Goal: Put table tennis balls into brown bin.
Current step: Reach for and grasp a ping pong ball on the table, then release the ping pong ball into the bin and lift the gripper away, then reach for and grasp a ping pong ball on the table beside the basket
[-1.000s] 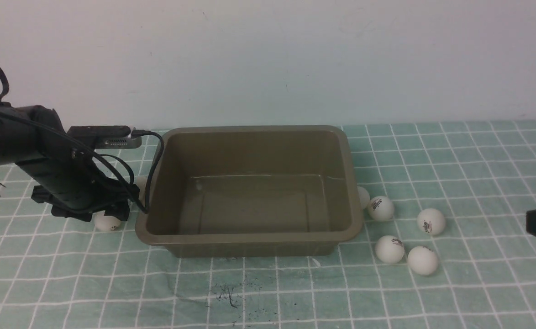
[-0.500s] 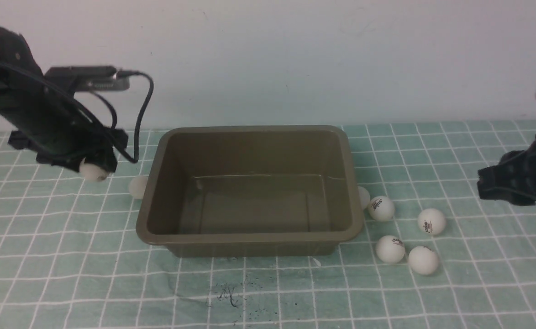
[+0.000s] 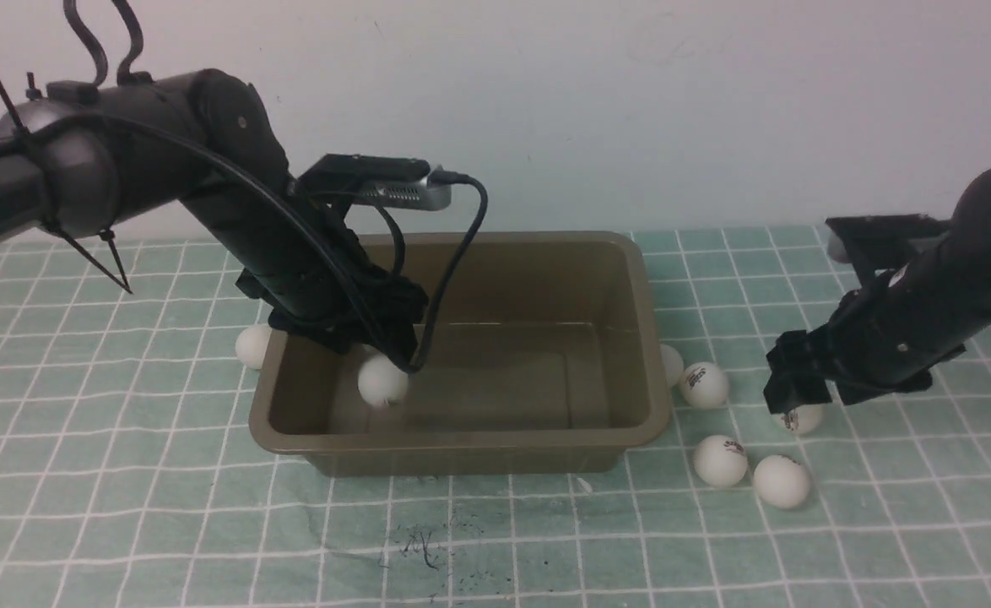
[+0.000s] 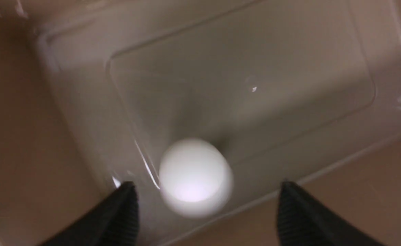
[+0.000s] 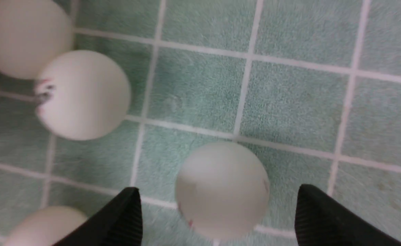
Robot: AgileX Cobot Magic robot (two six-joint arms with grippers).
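The bench (image 3: 884, 540) is covered by a mint-green towelling cloth (image 3: 124, 507) ruled in white squares, with a patch of dark scribble near its front edge. On it sits the brown bin (image 3: 479, 439), a glossy olive-brown plastic tub with rounded corners, a rolled rim and sloping sides.

The left arm (image 3: 208, 160), black and cable-wrapped, reaches down at a slant over the bin's left part; the letters "PER" show on its casing. The right arm (image 3: 926, 312) slants down to the cloth on the bin's right.

The left hand (image 4: 207, 188) has its ribbed black fingers spread wide and grips nothing. A table tennis ball (image 3: 382, 382), blurred in the left wrist view, is just under it inside the bin, clear of both fingers. The right hand (image 5: 217, 191) is likewise spread wide, one finger on either side of a ball on the cloth (image 5: 222, 189) without touching it.

Four more matte white balls lie right of the bin: one against its rim (image 3: 671, 365), one beside that (image 3: 704, 385), and two nearer the front (image 3: 720, 461) (image 3: 782, 481). Another ball (image 3: 252, 346) rests at the bin's left side. Their small dark logos are too small to read.
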